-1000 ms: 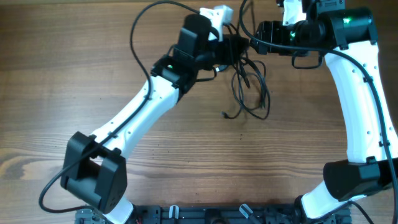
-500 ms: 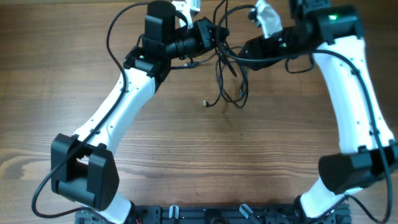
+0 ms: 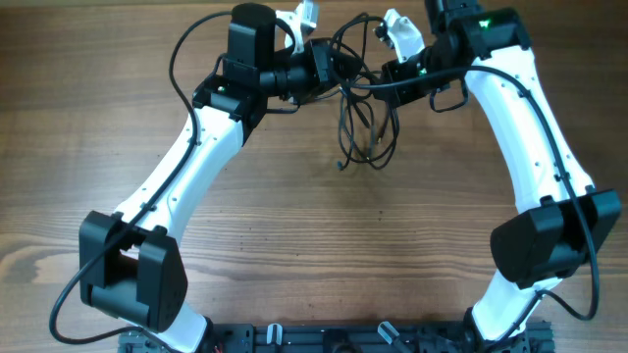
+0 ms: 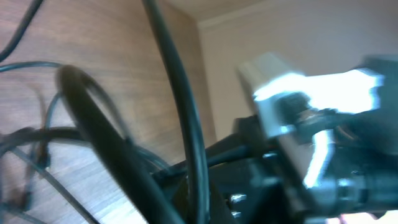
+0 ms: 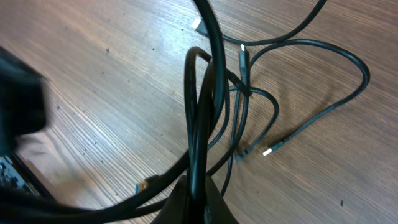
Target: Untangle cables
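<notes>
So the cables (image 3: 361,118) are up near the middle of the table's (image 3: 294,245) far edge, strung between the two grippers. From overhead the bunch is a dark tangle right where the left gripper (image 3: 334,67) and the right gripper (image 3: 390,76) nearly meet, tips facing each other. A few thin loops trail from there toward the middle of the table, and one small plug end (image 3: 340,165) sits at the bottom of them.

Right wrist view is the clear one: several strands of cable (image 5: 202,112) funnel straight down into the right gripper (image 5: 194,205) at the bottom of the frame. The jaws look pinched tight on that bundle, while the rest fans out over the wood, with a loose plug (image 5: 272,149) hanging in the air off to one side.

Left wrist view is pretty smeared. Thick blurry cable strands (image 4: 180,106) cross right in front of the lens and run down toward the fingers, but I honestly can't tell if those jaws are clamped or apart.

Poses: the left arm (image 3: 196,167) climbs diagonally from the near-left corner to the far edge, wrist turned to point right. The right arm (image 3: 535,127) rises from the near-right corner along the right side, then hooks left at the far edge — both are stretched well out
</notes>
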Controlling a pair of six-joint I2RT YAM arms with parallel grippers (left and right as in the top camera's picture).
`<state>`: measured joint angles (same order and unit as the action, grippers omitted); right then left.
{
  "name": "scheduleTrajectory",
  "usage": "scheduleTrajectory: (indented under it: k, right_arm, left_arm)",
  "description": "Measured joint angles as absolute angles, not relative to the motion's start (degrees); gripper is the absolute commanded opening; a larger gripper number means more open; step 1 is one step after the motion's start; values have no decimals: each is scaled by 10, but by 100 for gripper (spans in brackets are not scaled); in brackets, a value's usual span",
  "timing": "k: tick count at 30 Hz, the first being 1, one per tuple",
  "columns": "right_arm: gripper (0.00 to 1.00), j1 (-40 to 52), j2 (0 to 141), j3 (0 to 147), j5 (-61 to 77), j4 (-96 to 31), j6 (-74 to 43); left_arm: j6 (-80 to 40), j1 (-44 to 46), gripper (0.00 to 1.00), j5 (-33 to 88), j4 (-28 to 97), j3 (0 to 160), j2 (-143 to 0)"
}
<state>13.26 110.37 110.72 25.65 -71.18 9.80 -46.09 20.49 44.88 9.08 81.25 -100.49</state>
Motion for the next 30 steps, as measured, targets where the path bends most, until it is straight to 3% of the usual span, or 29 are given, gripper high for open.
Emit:
scheduleTrajectory:
  k: [5,13,24,30]
  right_arm:
    - [4,85,1044,1107,286,-701,84]
    - [4,-43,859,1113,314,-694,44]
    - [4,-255,848,1112,314,-687,-79]
    - [10,-296,848,1112,273,-686,-107]
  left_arm:
    - [-419,205,4,310,238,814,-1004]
    - [-382,205,4,153,313,814,-1001]
    - [-375,204,4,27,376,814,-999]
    - [-373,202,4,-18,381,814,-999]
